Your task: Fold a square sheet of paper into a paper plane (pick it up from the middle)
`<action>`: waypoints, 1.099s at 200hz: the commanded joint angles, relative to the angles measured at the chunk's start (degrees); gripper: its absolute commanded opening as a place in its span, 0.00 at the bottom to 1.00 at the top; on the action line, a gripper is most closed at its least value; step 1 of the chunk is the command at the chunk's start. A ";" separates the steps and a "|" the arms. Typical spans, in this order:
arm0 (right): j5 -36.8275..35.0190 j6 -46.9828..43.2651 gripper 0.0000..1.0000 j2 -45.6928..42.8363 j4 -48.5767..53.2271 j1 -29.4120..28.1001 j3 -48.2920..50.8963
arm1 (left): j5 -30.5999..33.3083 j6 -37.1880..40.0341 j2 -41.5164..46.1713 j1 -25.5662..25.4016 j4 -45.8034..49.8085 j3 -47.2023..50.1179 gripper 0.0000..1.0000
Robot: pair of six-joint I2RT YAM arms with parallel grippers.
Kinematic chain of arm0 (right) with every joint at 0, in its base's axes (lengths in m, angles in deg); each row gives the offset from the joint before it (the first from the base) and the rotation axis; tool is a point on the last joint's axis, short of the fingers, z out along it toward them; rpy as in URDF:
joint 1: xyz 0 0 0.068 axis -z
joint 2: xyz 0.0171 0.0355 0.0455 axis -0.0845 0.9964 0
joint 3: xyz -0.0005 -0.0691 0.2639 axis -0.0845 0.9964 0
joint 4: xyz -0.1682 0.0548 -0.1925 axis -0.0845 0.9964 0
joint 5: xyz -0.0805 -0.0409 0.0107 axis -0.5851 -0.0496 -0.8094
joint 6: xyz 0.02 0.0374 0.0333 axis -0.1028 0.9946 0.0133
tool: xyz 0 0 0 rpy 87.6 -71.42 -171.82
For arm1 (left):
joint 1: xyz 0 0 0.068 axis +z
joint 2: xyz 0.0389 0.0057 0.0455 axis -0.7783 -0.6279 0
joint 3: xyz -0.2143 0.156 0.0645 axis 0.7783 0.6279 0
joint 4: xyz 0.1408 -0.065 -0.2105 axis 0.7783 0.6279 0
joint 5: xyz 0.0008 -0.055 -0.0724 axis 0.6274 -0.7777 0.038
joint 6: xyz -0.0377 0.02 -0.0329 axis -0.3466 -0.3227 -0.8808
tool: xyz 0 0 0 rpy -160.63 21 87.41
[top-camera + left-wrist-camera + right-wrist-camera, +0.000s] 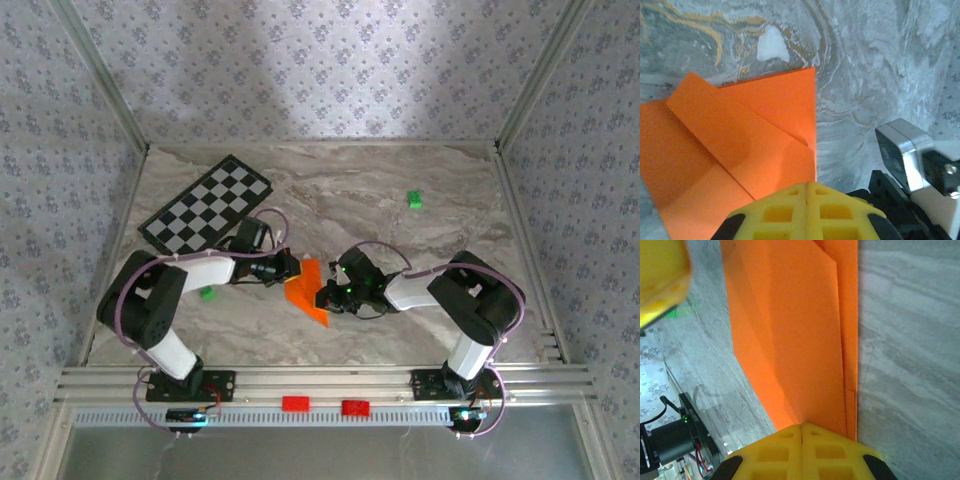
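Left gripper (807,186) and right gripper (802,427) both have jaws fully closed, tips over the partly folded orange sheet of paper (308,290). It lies flat between them, mid-width, toward the tabletop's (420,250) near edge.

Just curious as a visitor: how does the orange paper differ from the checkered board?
Colour: the orange paper is plain, the checkered board black-and-white. Shape: the orange paper is folded in layers, the checkered board flat. Both lie on the marble table.

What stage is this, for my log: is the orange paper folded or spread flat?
Folded: the orange paper shows overlapping flaps and diagonal creases.
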 commanded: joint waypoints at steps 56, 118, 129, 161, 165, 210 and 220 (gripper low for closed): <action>-2.82 -0.77 0.00 3.50 14.40 -0.34 4.35 | -1.49 5.15 -10.59 8.67 1.43 -5.69 0.00; -2.11 -0.50 0.00 3.35 12.73 -0.29 4.88 | -1.59 6.15 -11.63 13.98 6.67 -10.76 0.00; -1.66 -0.31 0.00 3.00 11.80 -0.28 4.65 | -2.01 5.48 -9.38 13.90 6.80 -10.21 0.00; -0.62 -0.40 0.00 0.02 10.07 -0.32 2.97 | -0.82 4.69 -0.85 11.74 8.84 -8.37 0.00; -0.53 -0.50 0.02 -0.67 10.15 -0.34 2.68 | -0.48 5.05 -0.05 11.00 9.50 -8.21 0.00; -4.59 -3.21 0.16 -10.53 17.72 -0.42 -0.66 | 3.35 4.78 4.97 3.11 9.39 -5.02 0.00; -6.41 -3.08 0.18 -12.98 19.08 -0.39 -0.01 | 3.62 4.61 4.48 2.20 9.10 -4.95 0.01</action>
